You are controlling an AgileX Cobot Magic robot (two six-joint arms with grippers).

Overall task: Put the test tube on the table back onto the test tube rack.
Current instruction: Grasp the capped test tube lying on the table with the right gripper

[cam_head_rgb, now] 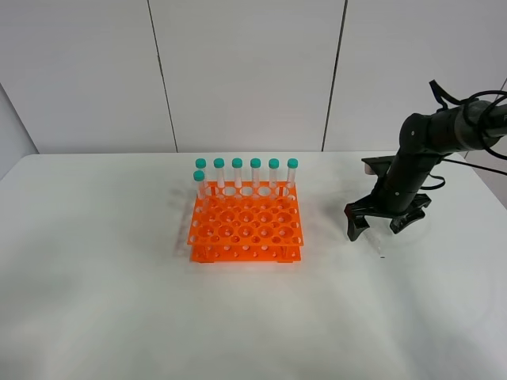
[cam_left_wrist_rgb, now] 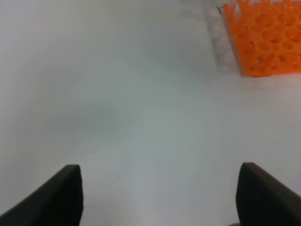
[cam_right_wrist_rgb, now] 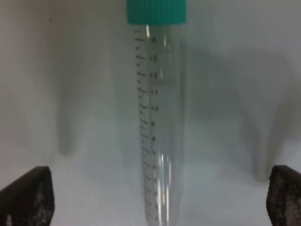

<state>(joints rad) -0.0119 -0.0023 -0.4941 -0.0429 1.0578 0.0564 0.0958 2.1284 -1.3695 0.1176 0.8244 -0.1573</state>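
Well apart from the test tube rack [cam_head_rgb: 245,226], the right gripper [cam_head_rgb: 377,228] hangs wide open over the test tube [cam_right_wrist_rgb: 157,122], which lies on the table [cam_head_rgb: 95,301] midway between its fingers.

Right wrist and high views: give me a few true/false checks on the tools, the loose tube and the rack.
1. The right tool is shut on the test tube. False: it is open, straddling the tube, which lies on the table.
2. Seven standing tubes are in the rack. True.
3. Those tubes fill the rack's row nearest the high camera. False: six stand in the far row, one in the next row at its left end.
4. The left tool is open and holds nothing. True.
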